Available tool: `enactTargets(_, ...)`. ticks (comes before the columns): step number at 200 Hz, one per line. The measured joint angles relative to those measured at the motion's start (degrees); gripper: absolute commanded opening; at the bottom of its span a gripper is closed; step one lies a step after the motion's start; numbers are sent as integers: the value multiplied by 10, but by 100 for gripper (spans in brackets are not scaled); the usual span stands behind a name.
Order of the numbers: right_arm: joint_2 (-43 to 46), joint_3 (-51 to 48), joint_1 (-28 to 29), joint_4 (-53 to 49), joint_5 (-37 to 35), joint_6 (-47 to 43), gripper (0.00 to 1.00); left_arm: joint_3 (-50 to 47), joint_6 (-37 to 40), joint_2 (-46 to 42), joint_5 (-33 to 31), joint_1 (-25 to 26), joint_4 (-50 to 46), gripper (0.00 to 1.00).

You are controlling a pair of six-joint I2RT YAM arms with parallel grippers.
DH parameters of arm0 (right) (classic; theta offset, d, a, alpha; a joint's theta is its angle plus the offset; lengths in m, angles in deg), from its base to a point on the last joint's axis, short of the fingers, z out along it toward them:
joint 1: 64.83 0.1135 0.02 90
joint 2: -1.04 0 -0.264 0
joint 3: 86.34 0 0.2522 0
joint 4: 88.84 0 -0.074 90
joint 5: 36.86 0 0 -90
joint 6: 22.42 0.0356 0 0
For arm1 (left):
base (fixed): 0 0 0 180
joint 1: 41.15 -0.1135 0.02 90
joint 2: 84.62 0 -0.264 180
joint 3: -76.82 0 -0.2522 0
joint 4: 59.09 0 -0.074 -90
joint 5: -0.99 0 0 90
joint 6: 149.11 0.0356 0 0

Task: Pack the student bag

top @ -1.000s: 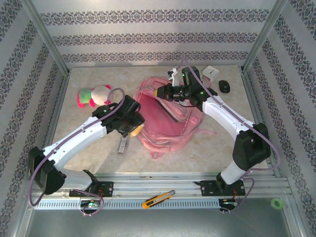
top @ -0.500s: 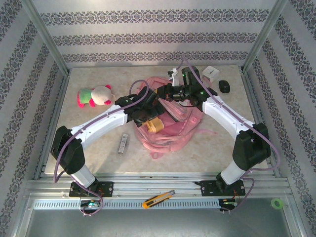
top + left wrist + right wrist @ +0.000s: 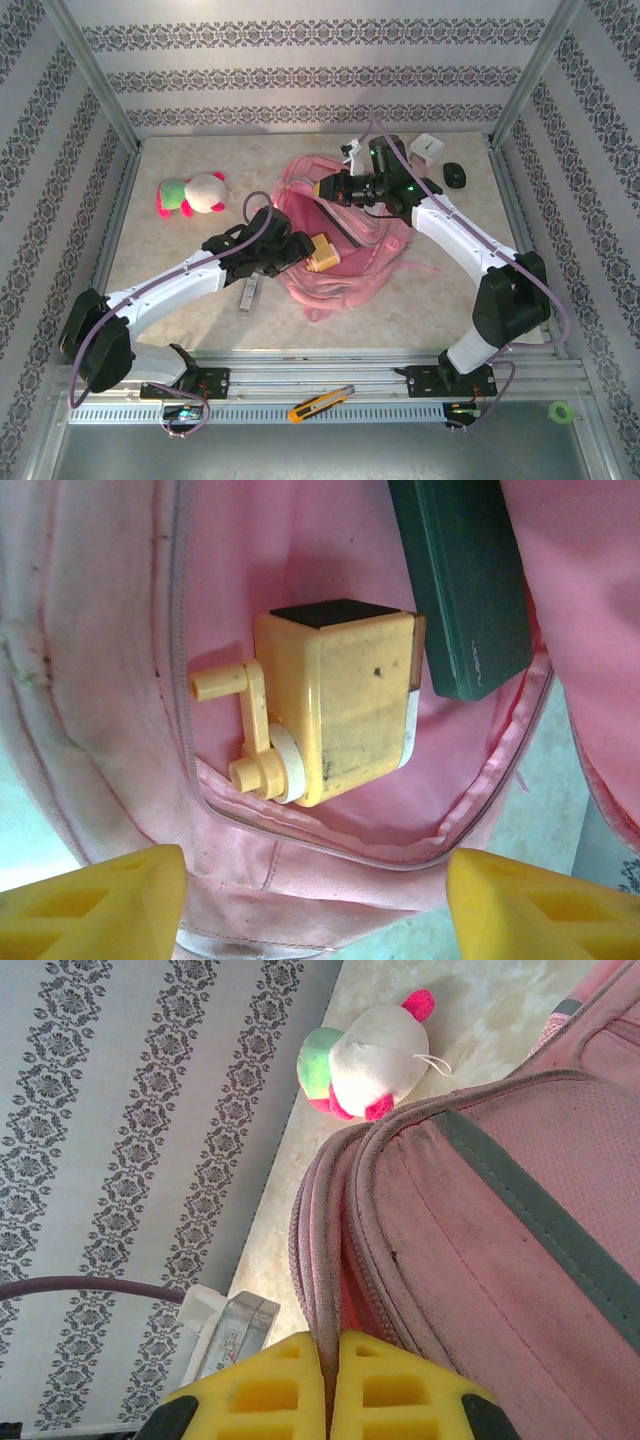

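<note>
Our left gripper [image 3: 318,905] stands partly open and holds nothing, poised over the open mouth of the student bag [image 3: 110,630]. From above, a small silver object [image 3: 249,293] lies on the table to its left. The wrist view shows a yellow crank sharpener [image 3: 335,700] and a dark green case [image 3: 460,580] inside the bag, just past the fingertips. The case's lettering is too small for us to read. Our right gripper [image 3: 328,1355] is pinched closed on the bag's zipped rim, with a plush toy [image 3: 365,1060] well beyond its fingers.
</note>
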Motion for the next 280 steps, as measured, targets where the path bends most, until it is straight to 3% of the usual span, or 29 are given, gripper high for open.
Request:
enactTargets(37, 0, 0, 1, -1, 0, 0, 0, -10, 4, 22, 13, 7, 44, 58)
enactTargets(107, 0, 0, 4, -2, -4, 0, 0, -10, 5, 105, 21, 33, 97, 60)
enactTargets(151, 0, 1, 5, -3, -7, 0, 0, -6, 2, 145, 16, 39, 131, 55)
enactTargets(223, 0, 12, 3, -5, -12, 1, 0, 127, 53, 278, -8, 20, 182, 53)
enactTargets(258, 12, 15, -2, -1, -16, 1, 0, 143, 99, 265, -14, 5, 167, 58)
enactTargets(280, 14, 15, -1, -8, -16, 0, 0, 104, 118, 204, -21, 11, 156, 58)
